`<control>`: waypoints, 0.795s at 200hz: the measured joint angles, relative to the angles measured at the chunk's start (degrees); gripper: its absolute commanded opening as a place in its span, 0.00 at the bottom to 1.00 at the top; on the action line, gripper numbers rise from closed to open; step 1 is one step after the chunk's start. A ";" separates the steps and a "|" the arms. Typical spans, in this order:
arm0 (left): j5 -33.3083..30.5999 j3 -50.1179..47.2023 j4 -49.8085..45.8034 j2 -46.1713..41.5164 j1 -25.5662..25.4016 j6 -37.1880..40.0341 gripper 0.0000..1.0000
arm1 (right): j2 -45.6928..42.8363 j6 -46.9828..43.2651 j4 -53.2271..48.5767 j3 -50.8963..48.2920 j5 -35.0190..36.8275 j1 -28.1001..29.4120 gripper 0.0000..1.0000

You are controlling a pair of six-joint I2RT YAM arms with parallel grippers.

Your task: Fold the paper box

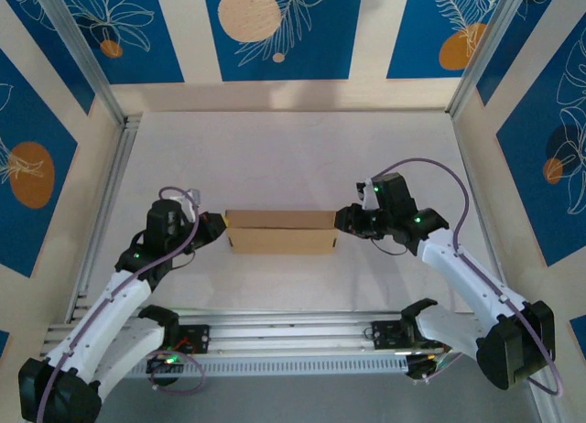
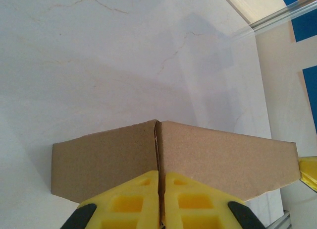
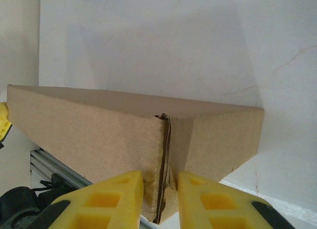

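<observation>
The paper box (image 1: 280, 232), plain brown cardboard, sits folded into a shallow closed shape at the middle of the white table (image 1: 293, 157). My left gripper (image 1: 222, 229) meets its left end. In the left wrist view the yellow fingers (image 2: 133, 199) are pressed together on a thin cardboard edge at the corner seam of the paper box (image 2: 213, 159), so my left gripper (image 2: 161, 182) is shut on it. My right gripper (image 1: 341, 220) meets the right end. Its fingers (image 3: 116, 194) straddle the creased corner of the paper box (image 3: 84, 135), my right gripper (image 3: 161, 189) still part open around that corner.
An aluminium rail (image 1: 293, 336) runs along the near edge, just in front of the box. Slanted metal posts (image 1: 82, 52) and blue patterned wall panels (image 1: 284, 29) close in the table on the left, right and back.
</observation>
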 measured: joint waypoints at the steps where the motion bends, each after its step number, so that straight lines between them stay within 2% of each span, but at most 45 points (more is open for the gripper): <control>1: -0.02 0.00 0.02 0.00 0.02 -0.02 0.09 | 0.04 -0.02 0.04 0.00 0.07 0.04 0.23; 27: -0.98 -0.11 0.35 0.00 0.11 -0.11 0.09 | 1.46 -0.24 0.96 0.55 1.36 1.01 0.18; 47: -1.68 -0.20 0.70 0.00 0.42 -0.11 0.09 | 3.08 -0.68 0.90 1.90 2.93 2.12 0.19; 78: -2.32 -0.17 0.63 0.00 0.46 -0.11 0.13 | 3.93 -1.99 -1.05 3.82 5.97 3.37 0.39; 116: -2.40 0.37 -0.55 0.00 0.44 -0.04 0.13 | 3.85 -4.44 -7.85 7.91 8.85 4.22 0.43; 132: -2.40 0.50 -0.79 0.02 0.44 -0.04 0.13 | 4.48 -5.77 -10.84 12.35 9.31 4.83 0.39; 159: -2.43 1.05 -1.14 0.68 0.44 -0.02 0.13 | 5.92 -7.26 -11.08 19.71 9.79 7.37 0.21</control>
